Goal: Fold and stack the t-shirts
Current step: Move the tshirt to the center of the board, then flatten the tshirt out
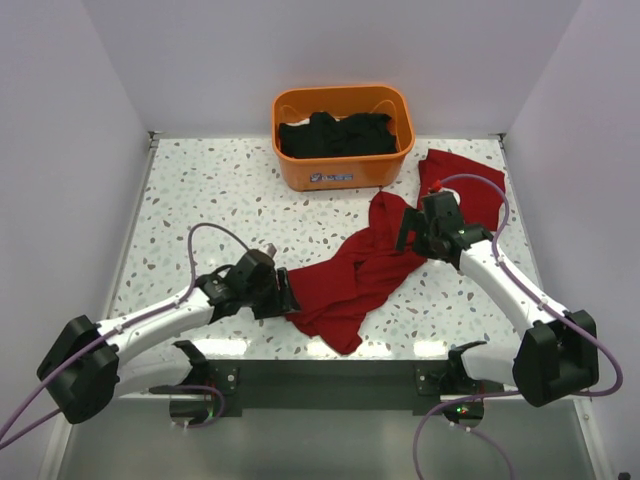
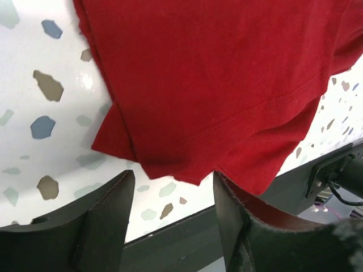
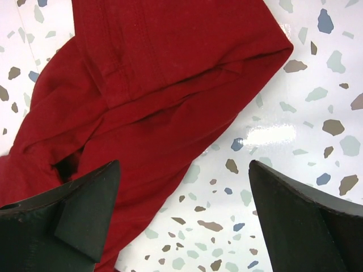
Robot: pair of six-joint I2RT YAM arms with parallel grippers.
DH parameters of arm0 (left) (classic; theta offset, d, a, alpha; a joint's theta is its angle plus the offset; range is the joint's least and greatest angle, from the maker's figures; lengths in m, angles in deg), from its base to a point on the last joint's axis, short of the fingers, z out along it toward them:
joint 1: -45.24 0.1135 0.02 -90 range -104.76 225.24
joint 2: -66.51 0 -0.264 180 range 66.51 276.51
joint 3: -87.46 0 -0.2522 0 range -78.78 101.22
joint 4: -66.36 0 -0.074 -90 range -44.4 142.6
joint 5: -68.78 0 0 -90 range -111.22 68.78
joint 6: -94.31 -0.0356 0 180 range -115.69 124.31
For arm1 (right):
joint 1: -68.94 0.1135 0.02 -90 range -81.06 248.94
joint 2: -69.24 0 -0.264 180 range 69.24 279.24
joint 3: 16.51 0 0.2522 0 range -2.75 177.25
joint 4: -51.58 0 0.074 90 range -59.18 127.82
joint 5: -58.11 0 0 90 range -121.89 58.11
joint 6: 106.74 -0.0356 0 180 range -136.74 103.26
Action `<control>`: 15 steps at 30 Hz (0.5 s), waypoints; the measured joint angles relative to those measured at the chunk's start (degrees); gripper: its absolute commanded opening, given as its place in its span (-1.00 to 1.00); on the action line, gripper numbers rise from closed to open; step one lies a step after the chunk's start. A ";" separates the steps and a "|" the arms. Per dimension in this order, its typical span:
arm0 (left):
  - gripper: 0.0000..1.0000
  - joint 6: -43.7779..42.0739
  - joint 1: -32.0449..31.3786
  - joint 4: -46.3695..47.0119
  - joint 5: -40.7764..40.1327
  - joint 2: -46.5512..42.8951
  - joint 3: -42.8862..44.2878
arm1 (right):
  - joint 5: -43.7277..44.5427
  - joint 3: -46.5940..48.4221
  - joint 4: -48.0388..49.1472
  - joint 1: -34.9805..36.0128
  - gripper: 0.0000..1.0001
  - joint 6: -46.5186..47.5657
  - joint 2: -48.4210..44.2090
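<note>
A dark-red t-shirt [image 1: 372, 268] lies crumpled in a diagonal band from the table's near middle to the far right. My left gripper [image 1: 284, 296] is open at its near-left corner; in the left wrist view the hem [image 2: 227, 102] lies just beyond the open fingers [image 2: 105, 218], untouched. My right gripper [image 1: 408, 232] is open over the shirt's middle right; in the right wrist view the cloth [image 3: 142, 96] lies under the left finger [image 3: 79, 212], cloth and bare table between the jaws. No neck label shows.
An orange basket [image 1: 343, 168] with dark cloth [image 1: 335, 133] in it stands at the back middle. White walls close the table on the left, back and right. The table's near edge [image 2: 238, 224] runs just below the shirt's corner.
</note>
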 measured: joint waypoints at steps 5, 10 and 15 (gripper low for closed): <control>0.13 0.09 -0.09 2.78 0.20 3.28 0.02 | 0.33 0.00 0.02 0.00 0.97 0.22 -0.02; 0.13 0.96 -0.44 1.97 -0.55 5.31 0.02 | 1.14 0.00 0.02 0.00 0.97 0.61 -0.02; 0.12 1.46 -0.44 2.29 -1.11 5.38 0.00 | 1.49 0.00 0.02 0.00 0.97 0.74 0.00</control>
